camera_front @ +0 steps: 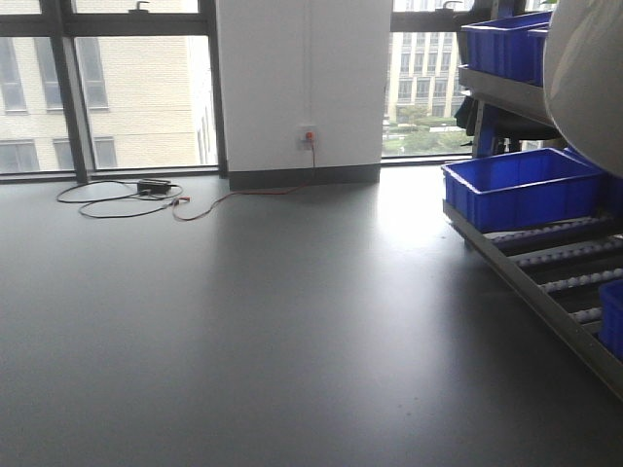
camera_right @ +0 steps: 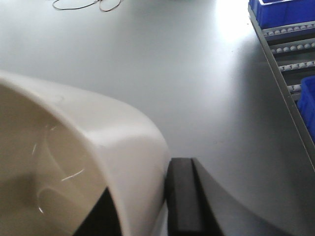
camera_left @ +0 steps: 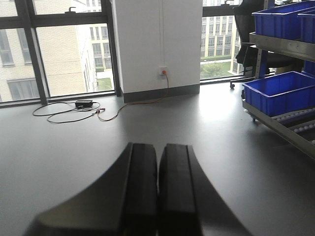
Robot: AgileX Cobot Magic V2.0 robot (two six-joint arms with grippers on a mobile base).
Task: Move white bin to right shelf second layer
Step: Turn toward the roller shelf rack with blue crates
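At the far left, a thin loop of dark and red cable [camera_front: 117,202] lay on the smooth grey floor [camera_front: 273,321] beside a small black power brick [camera_front: 154,184], below the tall dark-framed windows [camera_front: 136,97]. The red lead ran right to an orange-plugged wall socket [camera_front: 308,136] on the broad white pillar [camera_front: 302,88].

In the left wrist view, the left gripper [camera_left: 158,152] hung over bare floor. Its two black fingers [camera_left: 140,187] were pressed flat against each other with nothing between them.

Further right, the right gripper [camera_right: 142,209] pinched the wall of the glossy cream-white plastic tub [camera_right: 98,132]. One black finger [camera_right: 181,196] lay against the outside and a dark one showed inside, below the rounded rim. The tub was held off the floor, tilted, with its hollow facing the wrist camera. In the front view its curved wall [camera_front: 589,78] filled the near upper right corner.

At the right stood the stainless-steel rack level of sloping white roller tracks [camera_front: 569,261], well apart from the tub across open floor in the right wrist view [camera_right: 295,49]. A blue rectangular plastic crate [camera_front: 521,190] sat at its far end, and the corner of another [camera_front: 613,316] sat nearer. More blue crates [camera_front: 501,44] rested on the level above. Which layer of the rack the roller level was could not be told.
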